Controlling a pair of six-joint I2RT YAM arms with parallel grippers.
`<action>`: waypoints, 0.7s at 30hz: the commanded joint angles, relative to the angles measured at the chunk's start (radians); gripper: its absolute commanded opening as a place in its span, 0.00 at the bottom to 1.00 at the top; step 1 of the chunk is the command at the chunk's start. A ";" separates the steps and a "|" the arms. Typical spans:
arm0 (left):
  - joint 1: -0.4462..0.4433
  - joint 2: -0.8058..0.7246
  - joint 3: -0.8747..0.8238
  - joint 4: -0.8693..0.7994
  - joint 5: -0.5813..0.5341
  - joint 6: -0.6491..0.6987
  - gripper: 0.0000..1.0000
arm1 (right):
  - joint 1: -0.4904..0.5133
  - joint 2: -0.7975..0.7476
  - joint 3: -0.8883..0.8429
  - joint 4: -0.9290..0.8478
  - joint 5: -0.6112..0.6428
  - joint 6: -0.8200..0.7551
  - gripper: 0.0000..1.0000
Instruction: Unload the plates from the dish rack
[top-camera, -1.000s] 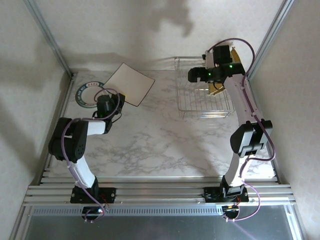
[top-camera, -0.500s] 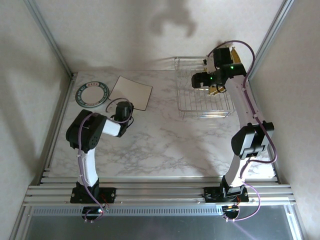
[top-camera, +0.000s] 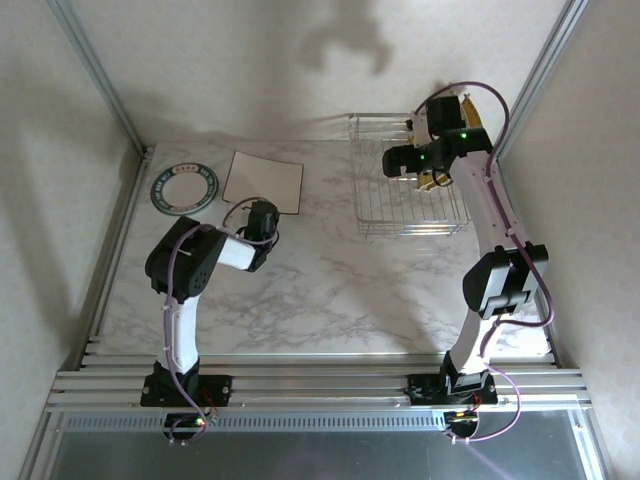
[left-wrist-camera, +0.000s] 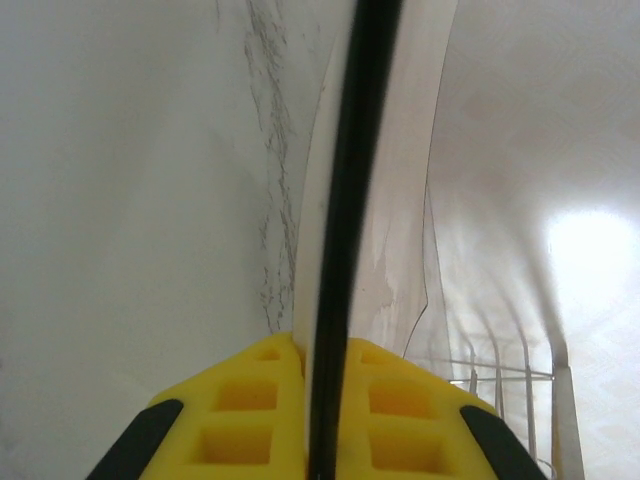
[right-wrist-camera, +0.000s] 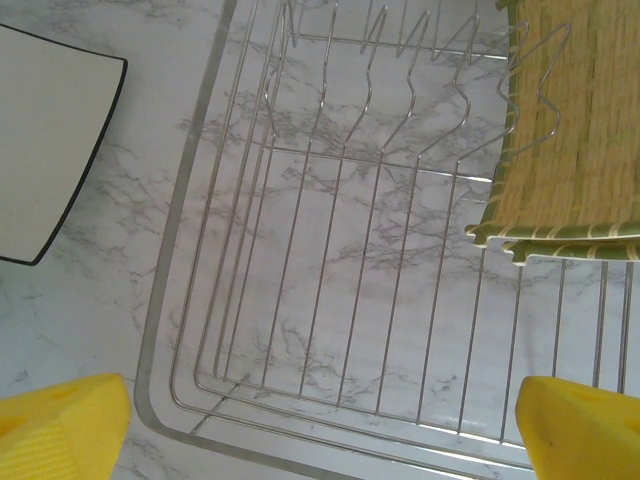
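Left tool (top-camera: 263, 216), well left of the rack (top-camera: 395, 205) & nearer the arm bases: pads pinched on the near black-lined rim of the white plate (top-camera: 264, 180), which is still held at a tilt over the tabletop (top-camera: 330, 285). Left wrist view has that rim running straight btwn the two pads w/ no gap to speak of, so it looks gripped, not yet let go. Farther left of the rack, the round plate (top-camera: 184, 187) w/ teal rim lies flat, just beside the white one, not touching. So 2 plates are out.

Rack itself: near bays bare, marble showing thru the wires. Right tool (right-wrist-camera: 320, 425) hangs over it, pads spread wide, nothing in them. At the rack's far right corner two mustard plates stand on edge in the slots, the only ones I can see left in there.

My read: approx half done. Remaining = release white plate, then grab & move the two mustard ones.
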 joint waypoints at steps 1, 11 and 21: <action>-0.009 -0.014 0.055 0.073 -0.101 -0.032 0.08 | -0.008 -0.048 -0.020 0.008 -0.019 -0.014 0.99; -0.013 0.003 0.042 0.023 -0.111 -0.081 0.19 | -0.012 -0.059 0.002 -0.009 -0.045 0.002 0.99; -0.017 0.013 0.029 -0.023 -0.076 -0.067 0.65 | -0.013 -0.099 -0.036 -0.001 -0.035 -0.004 0.99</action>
